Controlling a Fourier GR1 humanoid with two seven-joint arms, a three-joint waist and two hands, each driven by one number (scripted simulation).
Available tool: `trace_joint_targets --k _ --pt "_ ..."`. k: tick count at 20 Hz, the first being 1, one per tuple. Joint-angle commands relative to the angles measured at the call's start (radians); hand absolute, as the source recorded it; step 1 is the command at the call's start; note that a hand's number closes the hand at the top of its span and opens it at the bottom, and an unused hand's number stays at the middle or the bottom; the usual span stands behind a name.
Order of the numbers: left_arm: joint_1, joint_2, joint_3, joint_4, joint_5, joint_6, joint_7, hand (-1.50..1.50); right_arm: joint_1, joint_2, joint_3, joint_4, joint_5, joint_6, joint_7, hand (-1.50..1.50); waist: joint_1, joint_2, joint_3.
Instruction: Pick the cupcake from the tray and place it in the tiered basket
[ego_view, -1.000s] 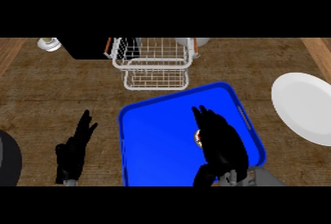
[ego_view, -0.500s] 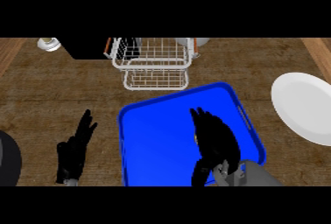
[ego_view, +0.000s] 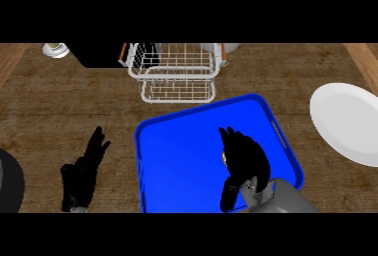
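The blue tray (ego_view: 177, 165) lies on the wooden counter in front of me. My right hand (ego_view: 245, 156) hovers over its right half with fingers straight and pointing away, thumb (ego_view: 230, 196) low. It covers the cupcake (ego_view: 224, 158), of which only a thin orange sliver shows at the hand's left edge. I cannot tell whether the hand touches it. The white wire tiered basket (ego_view: 173, 75) stands just beyond the tray's far edge. My left hand (ego_view: 83, 170) rests open on the counter, left of the tray.
A white plate (ego_view: 348, 125) lies at the right edge. A black box (ego_view: 100, 54) and a small white jar (ego_view: 53, 49) stand at the back left. A dark rounded object (ego_view: 7, 182) sits at the lower left edge.
My right hand has shifted slightly left over the cupcake, hiding more of it. The left hand has not moved.
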Motion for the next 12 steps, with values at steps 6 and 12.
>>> trace_joint_targets --k 6,12 --pt "0.016 -0.011 0.003 0.041 -0.021 -0.008 0.017 0.0 0.039 0.064 -0.03 0.027 0.02 0.085 0.163 -1.5 -0.002 0.005 -0.004" --pt "0.01 -0.029 0.016 0.043 -0.022 -0.022 0.018 0.0 0.113 0.048 -0.042 0.036 0.091 0.055 0.067 1.5 -0.003 0.005 -0.004"
